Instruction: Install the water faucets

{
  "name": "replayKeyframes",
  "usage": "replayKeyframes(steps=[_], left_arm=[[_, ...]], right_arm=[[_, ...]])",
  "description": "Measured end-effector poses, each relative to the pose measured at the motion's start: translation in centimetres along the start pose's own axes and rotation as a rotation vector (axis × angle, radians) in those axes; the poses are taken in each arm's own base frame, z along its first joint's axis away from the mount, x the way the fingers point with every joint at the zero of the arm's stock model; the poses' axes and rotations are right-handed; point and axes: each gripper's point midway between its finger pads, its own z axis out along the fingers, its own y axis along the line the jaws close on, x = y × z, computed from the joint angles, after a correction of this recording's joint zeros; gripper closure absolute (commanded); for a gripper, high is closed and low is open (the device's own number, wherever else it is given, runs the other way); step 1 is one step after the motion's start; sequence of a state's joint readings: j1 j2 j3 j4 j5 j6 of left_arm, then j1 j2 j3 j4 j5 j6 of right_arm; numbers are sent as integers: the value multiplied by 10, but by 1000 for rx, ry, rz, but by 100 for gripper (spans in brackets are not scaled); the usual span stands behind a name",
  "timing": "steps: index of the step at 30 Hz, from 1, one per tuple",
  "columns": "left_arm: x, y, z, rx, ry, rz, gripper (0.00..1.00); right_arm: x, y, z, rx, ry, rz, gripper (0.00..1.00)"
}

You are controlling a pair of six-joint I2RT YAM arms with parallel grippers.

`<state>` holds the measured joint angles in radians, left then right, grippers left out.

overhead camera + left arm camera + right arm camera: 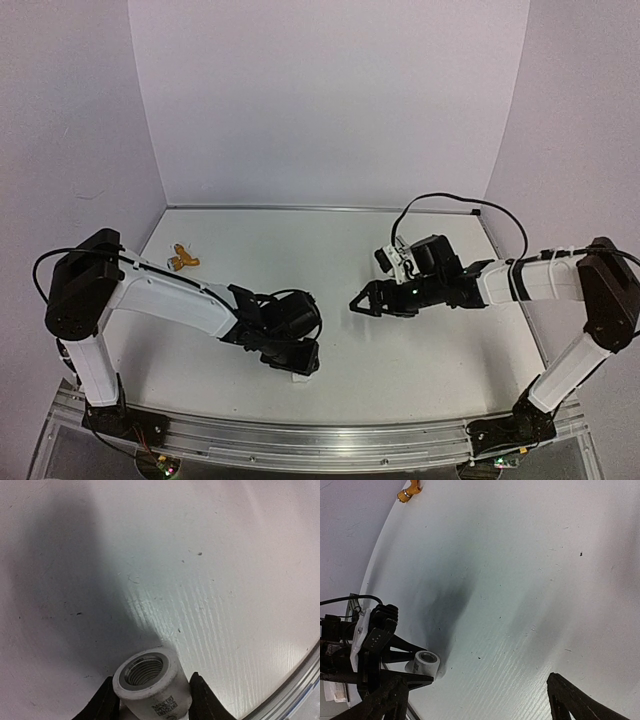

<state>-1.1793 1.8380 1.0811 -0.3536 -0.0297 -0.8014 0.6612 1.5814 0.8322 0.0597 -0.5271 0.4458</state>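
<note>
My left gripper (298,362) is low over the table near its front edge and shut on a short white plastic pipe fitting (150,680) with a threaded metal insert. Its fingers (106,700) press both sides. The fitting also shows in the right wrist view (422,662). The brass-gold faucet (182,260) lies at the table's far left, also seen in the right wrist view (410,491). My right gripper (360,300) is open and empty, hovering mid-table and pointing towards the left gripper (427,664). The silver faucet is out of view.
An aluminium rail (320,445) runs along the near table edge, close to the left gripper (295,680). White walls close off the back and sides. A black cable (440,200) loops above the right arm.
</note>
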Motion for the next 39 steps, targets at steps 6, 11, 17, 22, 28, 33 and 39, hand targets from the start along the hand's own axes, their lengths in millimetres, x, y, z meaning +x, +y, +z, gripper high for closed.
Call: replayKeyframes(steps=[6,11,17,22,28,33,39], left_arm=[[-11,4,-3,8,-19,-28,79],[-54,27,-36,239,-162,-246,77],[-105,29,-73,566,-340,-503,85],[-128,-8,-78,842,-336,-605,92],[-131,-16,-56,990,-275,-728,93],[-131,-12,-45,1023,-243,-822,93],[-138,-1,-40,1014,-270,-888,92]], right_arm=[[5,-2,1,25,-3,-12,4],[12,0,1,48,-22,-45,5],[17,28,11,27,-59,-131,11],[15,59,26,9,-87,-208,22],[-9,77,38,31,-173,-239,43],[-19,69,48,83,-201,-226,56],[-27,63,59,121,-212,-217,66]])
